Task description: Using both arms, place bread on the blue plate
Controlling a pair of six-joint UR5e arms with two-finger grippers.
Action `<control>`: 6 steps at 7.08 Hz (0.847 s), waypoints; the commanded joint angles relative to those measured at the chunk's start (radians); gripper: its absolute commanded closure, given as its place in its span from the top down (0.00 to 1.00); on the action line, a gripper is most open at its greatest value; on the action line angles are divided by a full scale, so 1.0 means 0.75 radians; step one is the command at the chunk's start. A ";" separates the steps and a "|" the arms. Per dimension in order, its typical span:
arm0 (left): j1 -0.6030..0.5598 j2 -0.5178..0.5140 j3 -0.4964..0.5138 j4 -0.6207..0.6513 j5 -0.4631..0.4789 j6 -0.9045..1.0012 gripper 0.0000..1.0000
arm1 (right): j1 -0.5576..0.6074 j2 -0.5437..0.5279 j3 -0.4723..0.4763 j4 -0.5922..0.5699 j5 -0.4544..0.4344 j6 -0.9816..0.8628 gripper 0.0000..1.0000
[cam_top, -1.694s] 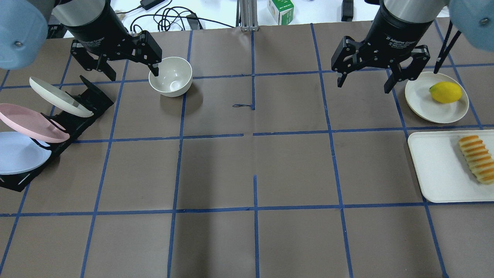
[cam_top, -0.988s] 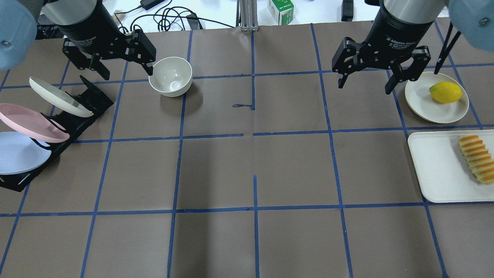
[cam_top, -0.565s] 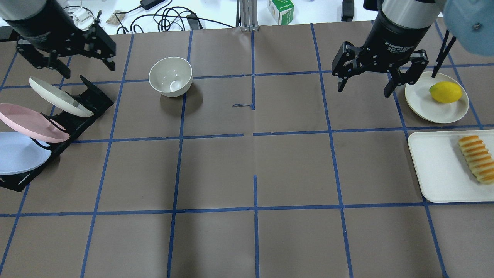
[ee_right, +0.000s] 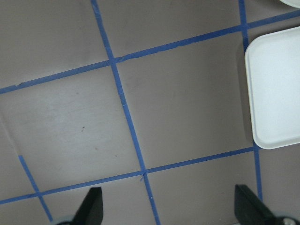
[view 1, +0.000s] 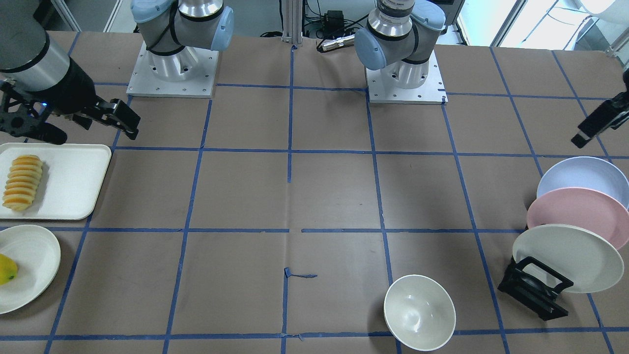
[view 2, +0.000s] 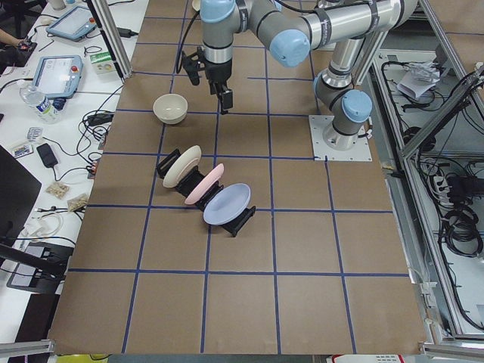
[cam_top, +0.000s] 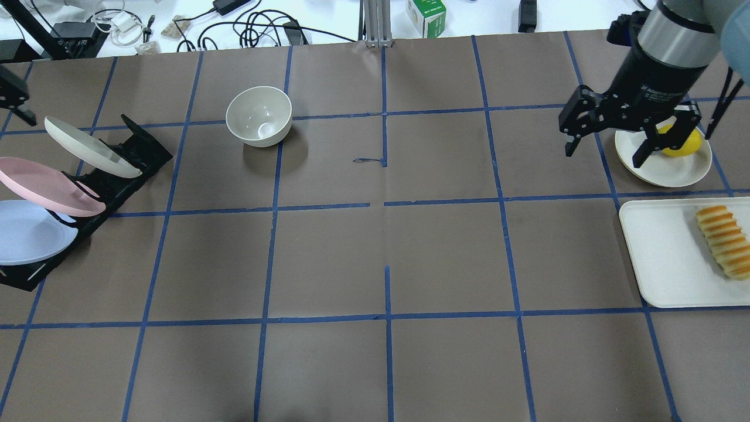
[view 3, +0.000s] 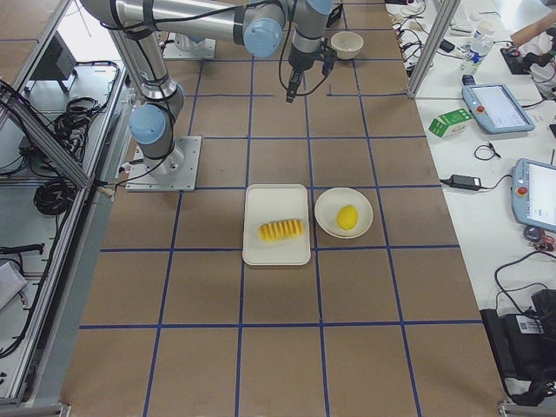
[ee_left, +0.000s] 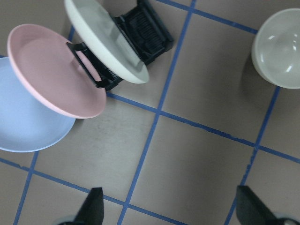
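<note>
Two stations are set at opposite ends of the worktop [cam_top: 375,252], which is presumably why both arms are called for. Nearest the robot, on its left, the blue plate [cam_top: 26,234] is seen leaning in the first slot of a black rack [cam_top: 140,149]. Its rim is raised and so, it is judged, exposed for a pinch. On the right the bread [cam_top: 723,240] lies flat and ungrasped on a white tray [cam_top: 662,258], well apart from that plate. Farther out, a pink plate [cam_top: 47,184] and a cream plate [cam_top: 88,146] are racked behind the blue one, and a lemon [cam_top: 691,143] is carried on a small plate [cam_top: 662,170] beyond the tray. The right tool [cam_top: 603,153] is held high near that small plate, spread wide and empty. Farthest, a white bowl [cam_top: 259,115] stands alone. The left tool [ee_left: 171,211], looking down on the rack, is likewise shown spread and empty.
</note>
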 commanded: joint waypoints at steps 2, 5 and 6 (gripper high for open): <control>0.244 -0.299 0.051 0.130 0.137 0.042 1.00 | -0.254 0.041 0.092 -0.205 -0.064 -0.402 1.00; 0.314 -0.522 0.031 0.320 0.232 0.026 0.95 | -0.512 0.245 0.119 -0.534 -0.083 -0.819 1.00; 0.314 -0.555 0.023 0.322 0.240 0.022 0.90 | -0.616 0.301 0.119 -0.536 -0.079 -0.875 1.00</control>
